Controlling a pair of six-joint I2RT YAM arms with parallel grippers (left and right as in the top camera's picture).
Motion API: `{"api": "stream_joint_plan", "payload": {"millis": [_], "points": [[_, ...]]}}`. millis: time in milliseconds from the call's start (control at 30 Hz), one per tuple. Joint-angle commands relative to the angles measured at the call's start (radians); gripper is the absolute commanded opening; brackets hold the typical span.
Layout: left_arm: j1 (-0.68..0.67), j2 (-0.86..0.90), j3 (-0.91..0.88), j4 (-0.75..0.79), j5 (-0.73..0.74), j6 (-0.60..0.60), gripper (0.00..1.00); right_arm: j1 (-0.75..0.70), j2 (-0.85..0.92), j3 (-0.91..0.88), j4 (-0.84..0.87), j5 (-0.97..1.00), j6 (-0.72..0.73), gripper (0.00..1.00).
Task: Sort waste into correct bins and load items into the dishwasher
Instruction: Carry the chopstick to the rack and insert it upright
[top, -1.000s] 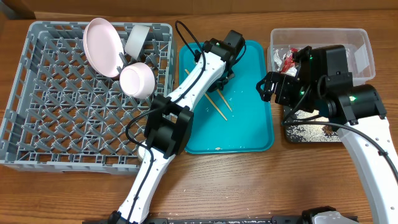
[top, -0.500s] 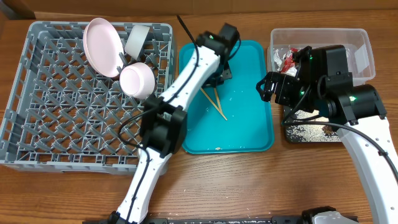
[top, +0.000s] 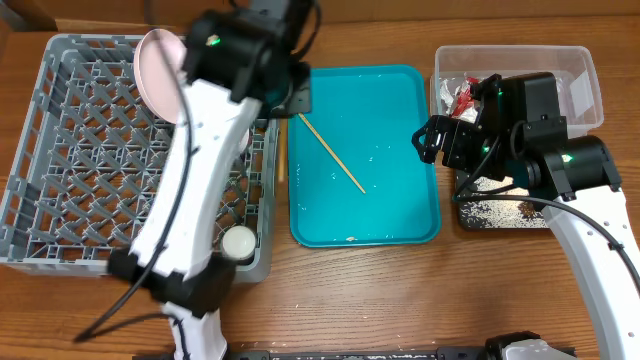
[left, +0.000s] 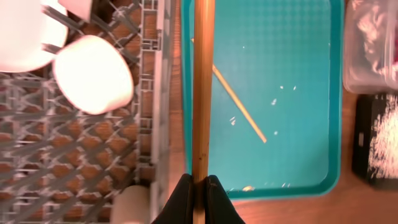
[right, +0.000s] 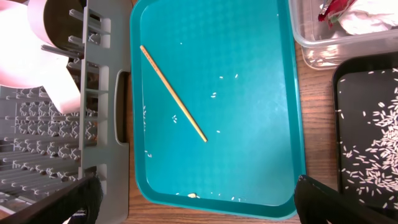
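Note:
My left gripper (left: 199, 186) is shut on one light-wood chopstick (left: 203, 81) and holds it up over the gap between the grey dish rack (top: 60, 200) and the teal tray (top: 400, 215). It also shows in the overhead view (top: 290, 105). The other chopstick (top: 332, 153) lies slanted on the teal tray. The rack holds the pink plate (top: 160, 70), a white bowl (left: 93, 73) and a small cup (top: 238, 242). My right gripper (right: 196, 194) is open wide and empty above the tray's right side. The clear tub (top: 515, 58) holds the red wrapper (top: 465, 95) and tissue. The black tray (top: 500, 212) holds rice grains.
A small golden-brown lump (top: 350, 238) and scattered rice grains lie on the teal tray near its front edge. My left arm crosses over the rack's right half. Bare wooden table (top: 400, 300) runs along the front.
My left arm has risen off the teal tray and swung left toward the rack, carrying one chopstick. One chopstick stays on the tray. The right arm has not moved.

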Motion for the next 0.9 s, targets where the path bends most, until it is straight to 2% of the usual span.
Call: {"api": "stream_joint_plan", "payload": {"millis": [0,200,433,600,867], "points": [[0.013,-0.071,-0.089,-0.005,-0.012,0.097,0.04,-0.001,-0.003,0.0,0.003,0.011,-0.003,1.0],[0.079,-0.184,-0.272,0.022,-0.108,0.167,0.04,-0.001,-0.003,0.0,0.003,0.011,-0.003,1.0],[0.115,-0.147,-0.418,0.315,-0.117,0.299,0.04,-0.001,-0.003,0.0,0.003,0.011,-0.003,1.0],[0.143,-0.093,-0.488,0.45,-0.126,0.3,0.04,-0.001,-0.003,0.0,0.003,0.011,-0.003,1.0],[0.175,0.038,-0.497,0.523,-0.092,0.265,0.04,-0.001,-0.003,0.0,0.003,0.011,-0.003,1.0]]}}
